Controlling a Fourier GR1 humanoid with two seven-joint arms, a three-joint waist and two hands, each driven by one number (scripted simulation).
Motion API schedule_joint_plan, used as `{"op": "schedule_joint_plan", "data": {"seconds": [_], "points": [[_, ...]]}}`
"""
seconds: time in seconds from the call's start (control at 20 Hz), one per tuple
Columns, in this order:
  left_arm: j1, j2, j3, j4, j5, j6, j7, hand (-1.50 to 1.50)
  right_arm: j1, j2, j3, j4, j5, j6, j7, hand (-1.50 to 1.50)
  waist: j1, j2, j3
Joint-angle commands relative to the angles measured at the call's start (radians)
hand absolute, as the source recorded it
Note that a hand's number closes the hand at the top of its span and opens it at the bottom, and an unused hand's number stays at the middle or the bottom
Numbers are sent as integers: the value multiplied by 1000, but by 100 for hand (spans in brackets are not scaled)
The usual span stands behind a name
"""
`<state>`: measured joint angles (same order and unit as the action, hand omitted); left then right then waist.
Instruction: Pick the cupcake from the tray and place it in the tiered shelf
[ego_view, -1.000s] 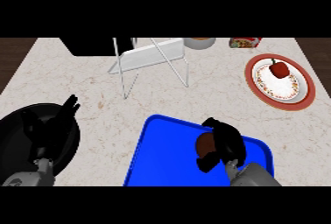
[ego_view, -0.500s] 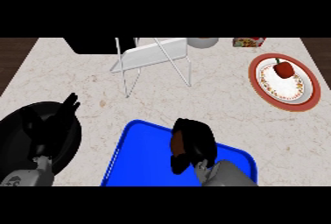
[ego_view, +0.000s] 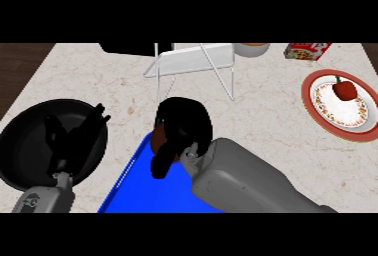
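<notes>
Right hand (ego_view: 181, 125) is seen curled round the cupcake (ego_view: 158, 141), whose brown edge shows at the hand's left side, over the far edge of the blue tray (ego_view: 140, 185). The tiered shelf (ego_view: 193, 62) stands near the worktop's far edge. Left hand (ego_view: 70, 132) is held spread above a black pan (ego_view: 29, 145) at the worktop's left edge.

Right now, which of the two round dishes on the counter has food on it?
The red-rimmed plate at the counter's right edge: it carries a red pepper. The black pan on the left shows only the left hand over it.
</notes>
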<state>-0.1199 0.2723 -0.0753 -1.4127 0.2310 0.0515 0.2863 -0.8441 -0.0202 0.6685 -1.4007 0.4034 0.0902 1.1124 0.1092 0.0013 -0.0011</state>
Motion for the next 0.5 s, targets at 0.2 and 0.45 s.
{"op": "schedule_joint_plan", "data": {"seconds": [0.2,0.45], "points": [[6,-11,-26,54,-13,-3,39,0,-490,19,-168,193,-67,61,258,150,6,-2,-10],[28,2,-7,41,-9,-1,23,0,-725,19,-297,425,-68,92,238,150,-3,5,-9]]}}
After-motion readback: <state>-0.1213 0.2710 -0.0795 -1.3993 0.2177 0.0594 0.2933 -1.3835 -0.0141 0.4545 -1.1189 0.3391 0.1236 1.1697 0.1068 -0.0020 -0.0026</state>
